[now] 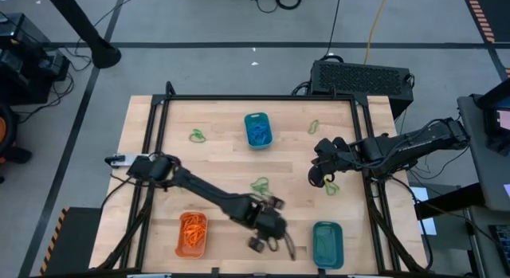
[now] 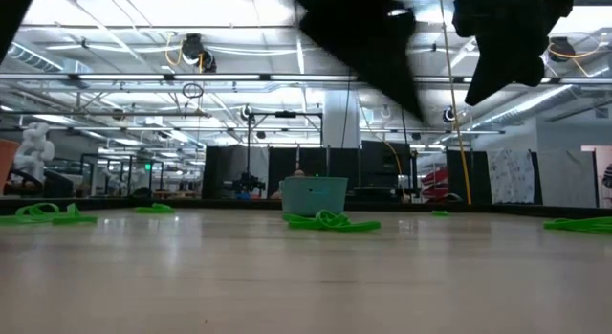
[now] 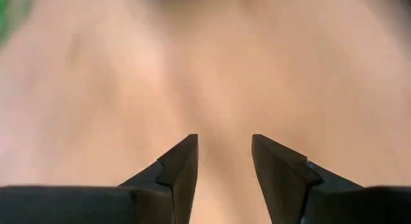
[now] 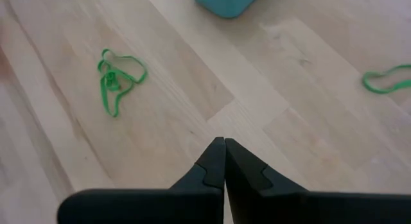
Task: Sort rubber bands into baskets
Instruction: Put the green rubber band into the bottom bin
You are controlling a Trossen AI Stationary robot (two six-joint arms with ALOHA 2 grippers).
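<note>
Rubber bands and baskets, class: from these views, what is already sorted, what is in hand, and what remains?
Done: the orange basket holds orange bands and the far teal basket holds blue ones. In hand: nothing; the left gripper is open and empty over bare wood beside the near teal basket, and the right gripper is shut and empty. Left: green rubber bands scattered loose on the table.

Closed right fingers (image 4: pixel 225 161) above bare wood table (image 4: pixel 289 121), green rubber bands (image 4: pixel 117 76) nearby, teal basket (image 4: pixel 226 2) beyond.
</note>
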